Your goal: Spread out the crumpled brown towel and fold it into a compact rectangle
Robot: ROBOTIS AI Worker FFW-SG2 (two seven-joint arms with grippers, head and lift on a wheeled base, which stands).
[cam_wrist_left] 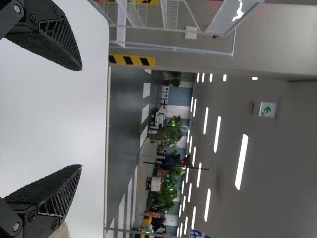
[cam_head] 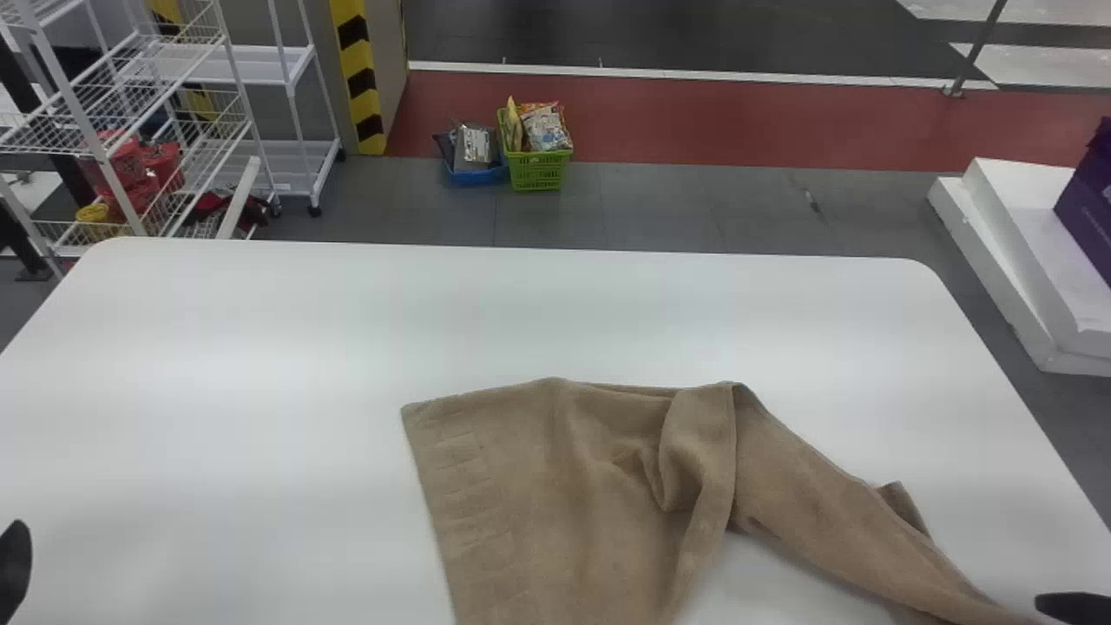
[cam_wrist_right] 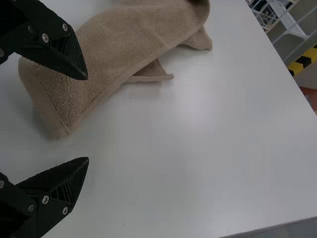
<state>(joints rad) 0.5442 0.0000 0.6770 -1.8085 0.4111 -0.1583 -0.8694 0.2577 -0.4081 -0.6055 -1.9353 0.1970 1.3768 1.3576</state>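
Brown terry cloth, the towel [cam_head: 538, 486] lies on the near part of the white table [cam_head: 217, 347], from the middle over to the right. Its left part is broad and fairly flat, with a banded strip along the left edge; a loose fold stands up across the middle, and the right part narrows as it runs toward the near right corner of the head view. A small flap pokes out on the far side of that narrow part.

The right gripper [cam_head: 1072, 606] is there, by the towel's right end. Its fingers [cam_wrist_right: 59, 183] are wide apart and unclamped, one overlapping the cloth in the wrist view; whether it touches, I cannot tell. The left gripper [cam_head: 14, 569] is at the near left, well apart from the towel's left edge, its fingers [cam_wrist_left: 54, 39] also spread wide above the table.
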